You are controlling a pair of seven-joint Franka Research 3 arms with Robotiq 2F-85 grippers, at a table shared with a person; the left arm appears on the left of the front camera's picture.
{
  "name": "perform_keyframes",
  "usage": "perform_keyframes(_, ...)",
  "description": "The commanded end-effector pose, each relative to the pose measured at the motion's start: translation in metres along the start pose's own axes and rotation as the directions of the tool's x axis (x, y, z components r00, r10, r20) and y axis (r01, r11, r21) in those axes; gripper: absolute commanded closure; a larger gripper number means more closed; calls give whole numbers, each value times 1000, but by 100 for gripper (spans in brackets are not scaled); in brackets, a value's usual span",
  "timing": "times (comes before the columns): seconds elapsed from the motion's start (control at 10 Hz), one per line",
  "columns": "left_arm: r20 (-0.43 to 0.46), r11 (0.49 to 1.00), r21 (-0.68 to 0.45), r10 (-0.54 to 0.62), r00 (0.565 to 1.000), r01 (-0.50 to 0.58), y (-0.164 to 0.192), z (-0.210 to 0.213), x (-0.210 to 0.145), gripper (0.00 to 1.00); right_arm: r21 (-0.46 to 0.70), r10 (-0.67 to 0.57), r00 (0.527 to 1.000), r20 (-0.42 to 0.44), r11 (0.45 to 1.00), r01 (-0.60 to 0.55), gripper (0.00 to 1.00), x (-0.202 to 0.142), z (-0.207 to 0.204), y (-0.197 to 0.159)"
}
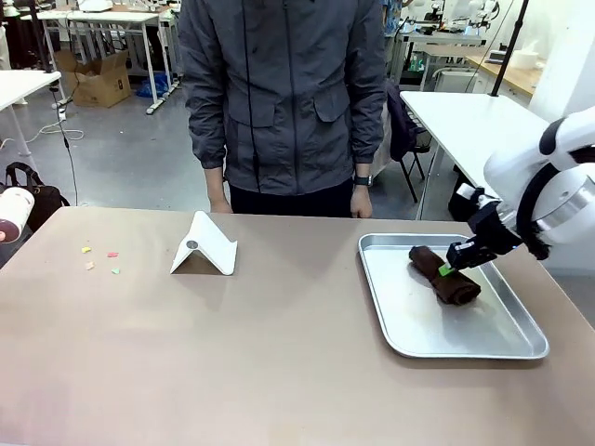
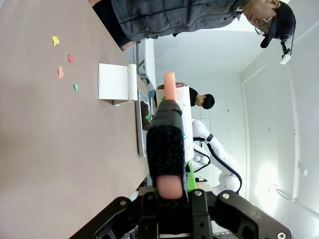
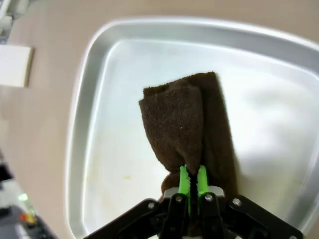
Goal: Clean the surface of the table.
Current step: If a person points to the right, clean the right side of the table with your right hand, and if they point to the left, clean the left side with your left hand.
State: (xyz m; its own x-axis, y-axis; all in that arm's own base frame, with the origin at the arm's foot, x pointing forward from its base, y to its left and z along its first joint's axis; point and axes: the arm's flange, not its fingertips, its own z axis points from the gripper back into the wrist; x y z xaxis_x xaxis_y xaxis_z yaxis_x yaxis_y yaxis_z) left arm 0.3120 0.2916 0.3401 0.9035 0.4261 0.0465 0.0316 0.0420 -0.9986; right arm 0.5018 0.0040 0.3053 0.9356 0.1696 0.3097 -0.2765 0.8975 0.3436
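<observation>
Bright workshop room with a smooth grey floor [image 1: 121, 149] and rows of white tables.

An open brown cardboard box [image 1: 98, 79] sits on the floor at the back left, beneath white-topped tables with thin metal legs [image 1: 112, 17]. The corner of another white table [image 1: 19, 85] shows at the left edge, and a dark bag [image 1: 42, 195] lies on the floor below it. To the right stands a large white rectangular table [image 1: 474, 125], with a dark chair draped in dark cloth [image 1: 402, 121] beside it. Behind it are a pale wooden bench top [image 1: 507, 74], a slanted black pole [image 1: 510, 42] and a plain white wall [image 1: 572, 56]. The light is even and bright.
</observation>
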Motion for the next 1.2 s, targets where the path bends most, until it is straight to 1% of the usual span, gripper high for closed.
perform_keyframes(0.0,-11,1000,1,-16,1000,16,-2,1,-4,100,36,-224,972,65,974,222,94,-2,10,-19)
perform_keyframes(0.1,-11,1000,1,-16,1000,16,-2,1,-4,100,122,-290,955,55,952,282,94,-2,17,-27)
perform_keyframes(0.2,-11,1000,1,-16,1000,16,-2,1,-4,100,280,-327,945,-4,907,315,94,-2,21,-31)
perform_keyframes(0.3,-11,1000,1,-16,1000,16,-2,1,-4,100,417,-390,919,-61,826,379,94,-2,25,-36)
perform_keyframes(0.4,-11,1000,1,-16,1000,16,-2,1,-4,100,495,-424,900,-101,763,415,94,-1,25,-37)
perform_keyframes(0.6,-11,1000,1,-16,1000,16,-2,1,-4,100,546,-370,912,-176,735,403,94,-1,19,-30)
perform_keyframes(0.7,-11,1000,1,-16,1000,16,-2,1,-4,100,590,-333,915,-230,700,403,94,-1,16,-22)
perform_keyframes(0.8,-11,1000,1,-16,1000,16,-2,1,-4,100,651,-321,909,-268,635,416,94,1,18,-18)
perform_keyframes(0.9,-11,1000,1,-16,1000,16,-2,1,-4,100,716,-344,886,-311,528,456,94,4,26,-16)
perform_keyframes(1.0,-11,1000,1,-16,1000,16,-2,1,-4,100,772,-368,859,-355,403,492,94,5,39,-17)
perform_keyframes(1.1,-11,1000,1,-16,1000,16,-2,1,-4,100,812,-367,842,-396,288,507,94,3,53,-19)
